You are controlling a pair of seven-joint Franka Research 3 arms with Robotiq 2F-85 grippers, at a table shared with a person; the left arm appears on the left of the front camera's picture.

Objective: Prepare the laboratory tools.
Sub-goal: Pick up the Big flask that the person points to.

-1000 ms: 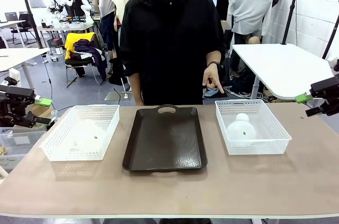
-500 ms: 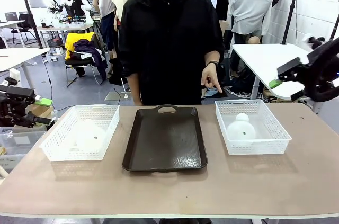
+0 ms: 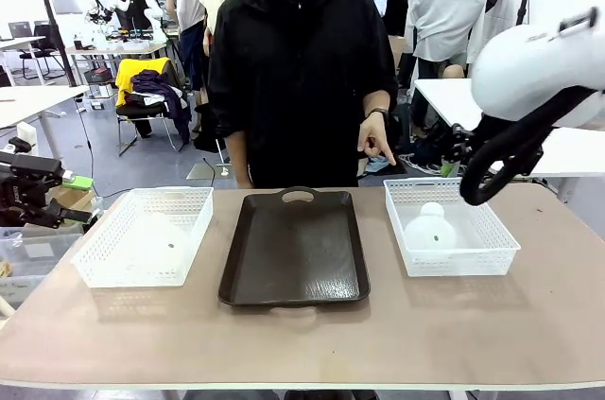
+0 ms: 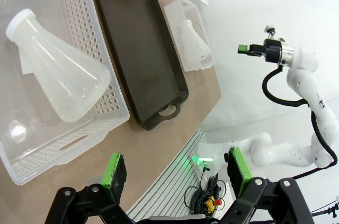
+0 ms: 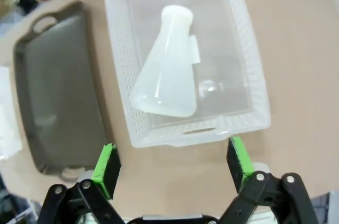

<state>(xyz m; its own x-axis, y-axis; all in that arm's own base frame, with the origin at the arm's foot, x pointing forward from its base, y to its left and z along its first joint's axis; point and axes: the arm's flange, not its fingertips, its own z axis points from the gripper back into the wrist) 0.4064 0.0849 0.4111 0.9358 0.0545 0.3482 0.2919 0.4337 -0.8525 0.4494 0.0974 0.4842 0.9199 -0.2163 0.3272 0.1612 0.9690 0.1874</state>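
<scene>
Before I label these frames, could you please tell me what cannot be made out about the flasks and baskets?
- Front view: the left basket's mesh wall blurs the left flask; its neck is unclear.
- Front view: the right flask's base hides most of its neck.
- Right wrist view: blur leaves the patch on that flask unreadable.
- Left wrist view: top and left edges cut off the left basket.

No legible text, brand, number or sign is found on any surface inspected. A pale rectangular patch (image 5: 194,49) shows at the side of the flask (image 5: 164,70) lying in the basket (image 5: 254,97). No print on it can be made out.
</scene>
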